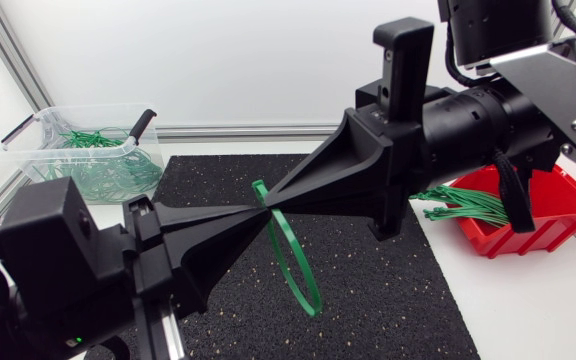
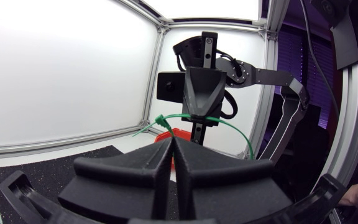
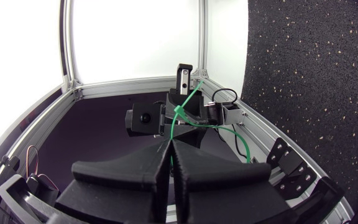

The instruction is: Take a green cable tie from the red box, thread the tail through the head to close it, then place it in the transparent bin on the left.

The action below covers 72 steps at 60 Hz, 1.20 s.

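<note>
The left gripper (image 1: 251,212) and right gripper (image 1: 280,192) are both clenched on the looped green cable tie (image 1: 293,255). Its tail (image 3: 191,94) is best drawn straight through the head (image 1: 259,187), untwisted.

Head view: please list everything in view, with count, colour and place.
looped cable tie: one, green, hanging above the mat from the two meeting grippers
transparent bin: one, clear with black handles, far left of the table
ties in the bin: a tangled heap, green, uncountable
red box: one, red, right of the mat
ties in the box: a bundle, green, sticking out towards the mat
mat: one, black speckled, mid-table
table: one, white
left gripper: one, black, shut on the tie
right gripper: one, black, shut on the tie
</note>
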Tool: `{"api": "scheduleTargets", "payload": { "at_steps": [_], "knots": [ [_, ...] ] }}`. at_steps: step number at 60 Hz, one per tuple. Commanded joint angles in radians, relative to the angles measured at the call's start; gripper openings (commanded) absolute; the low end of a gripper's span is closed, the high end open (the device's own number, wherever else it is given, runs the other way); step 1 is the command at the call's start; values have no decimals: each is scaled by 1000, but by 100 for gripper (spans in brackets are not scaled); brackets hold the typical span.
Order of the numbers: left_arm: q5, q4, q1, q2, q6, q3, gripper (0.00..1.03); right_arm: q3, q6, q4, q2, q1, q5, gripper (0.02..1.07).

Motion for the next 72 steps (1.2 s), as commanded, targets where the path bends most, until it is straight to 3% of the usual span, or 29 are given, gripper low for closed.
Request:
{"api": "scheduleTargets", "payload": {
  "at_steps": [1, 7, 9, 11, 34, 43, 62, 65, 72],
  "knots": [
    [16, 18, -10, -17, 38, -7, 4, 8, -31, -15, 28, 3, 24, 15],
    [16, 14, -9, -17, 63, -7, 4, 8, -73, -44, 16, 10, 1, 54],
    [16, 8, -9, -19, 77, -6, 4, 6, -83, -49, 7, 10, -11, 63],
    [16, 3, -9, -19, 89, -1, 4, 8, -88, -55, -3, 9, -16, 65],
    [16, -15, 30, 12, 334, -12, 4, 12, -160, -52, -59, -65, -53, 65],
    [-10, 12, 28, 21, 486, -30, 4, 11, -244, -52, -49, -83, -63, 65],
    [-53, 35, -4, 30, 621, -64, 4, 17, -442, -31, 48, -89, -83, 64],
    [-59, 43, -7, 29, 624, -66, 4, 20, -464, -31, 65, -86, -82, 62],
    [-63, 46, -9, 26, 629, -75, 4, 29, -504, -20, 100, -77, -79, 47]
  ]
}}
